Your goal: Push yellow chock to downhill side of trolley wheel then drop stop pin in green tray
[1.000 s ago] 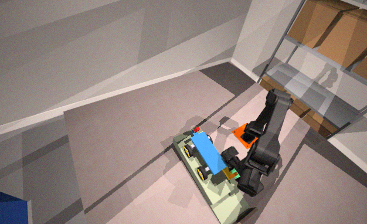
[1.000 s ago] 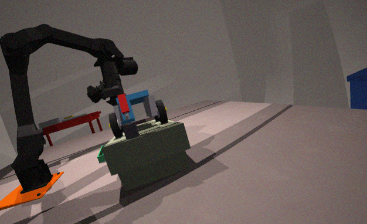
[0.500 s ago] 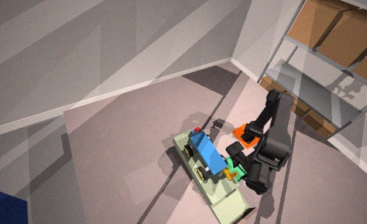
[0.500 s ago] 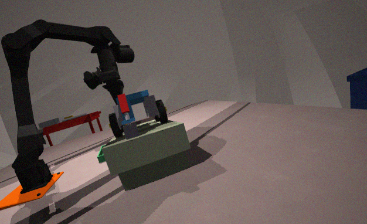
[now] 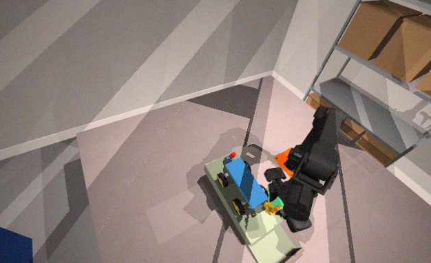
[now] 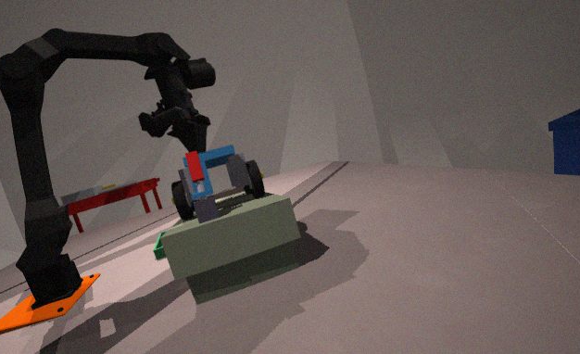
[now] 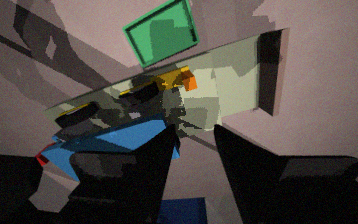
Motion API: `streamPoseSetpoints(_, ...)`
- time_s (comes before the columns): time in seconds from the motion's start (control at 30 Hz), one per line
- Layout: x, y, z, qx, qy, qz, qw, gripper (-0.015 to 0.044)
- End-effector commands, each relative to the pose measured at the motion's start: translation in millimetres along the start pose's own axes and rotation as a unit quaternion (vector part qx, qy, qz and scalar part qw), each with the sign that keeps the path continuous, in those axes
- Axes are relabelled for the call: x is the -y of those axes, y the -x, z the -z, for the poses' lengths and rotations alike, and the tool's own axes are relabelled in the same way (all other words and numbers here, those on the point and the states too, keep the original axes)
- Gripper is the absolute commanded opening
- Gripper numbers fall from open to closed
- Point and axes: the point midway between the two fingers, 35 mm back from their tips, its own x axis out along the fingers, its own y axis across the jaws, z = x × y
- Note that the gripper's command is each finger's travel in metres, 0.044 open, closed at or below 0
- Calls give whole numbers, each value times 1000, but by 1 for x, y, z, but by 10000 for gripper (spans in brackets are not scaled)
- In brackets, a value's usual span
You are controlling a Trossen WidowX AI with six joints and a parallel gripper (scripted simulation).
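The blue trolley [image 5: 245,182] [image 6: 214,157] [image 7: 116,140] stands on the pale green ramp [image 5: 268,241] [image 6: 231,236] [image 7: 231,85]. The red-headed stop pin [image 5: 232,155] [image 6: 194,165] [image 7: 42,159] sits at its uphill end. The yellow chock [image 5: 268,205] [image 7: 168,80] with its orange handle [image 7: 189,81] lies against the downhill side of a black wheel [image 7: 143,92] on the arm's side. My gripper [image 6: 195,139] [image 7: 194,128] is open with nothing between the fingers; it hangs above the trolley's downhill part, apart from the chock. The green tray [image 5: 279,204] [image 6: 157,250] [image 7: 163,30] lies on the floor beside the ramp.
The arm's orange base plate [image 5: 283,160] [image 6: 36,310] is close to the ramp. A shelf rack with cardboard boxes [image 5: 395,34] stands behind the arm. A blue bin [image 5: 3,244] [image 6: 578,139] and a red low table [image 6: 110,195] stand farther off.
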Motion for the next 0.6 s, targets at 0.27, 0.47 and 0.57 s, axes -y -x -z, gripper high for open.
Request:
streamPoseSetpoints(0.27, -80, 8, 48, -34, -278, -52, 959, 190)
streamPoseSetpoints(0.47, -127, 14, 61, -51, -412, -80, 906, 190)
streamPoseSetpoints(0.57, -152, 18, 64, -59, -474, -96, 874, 190)
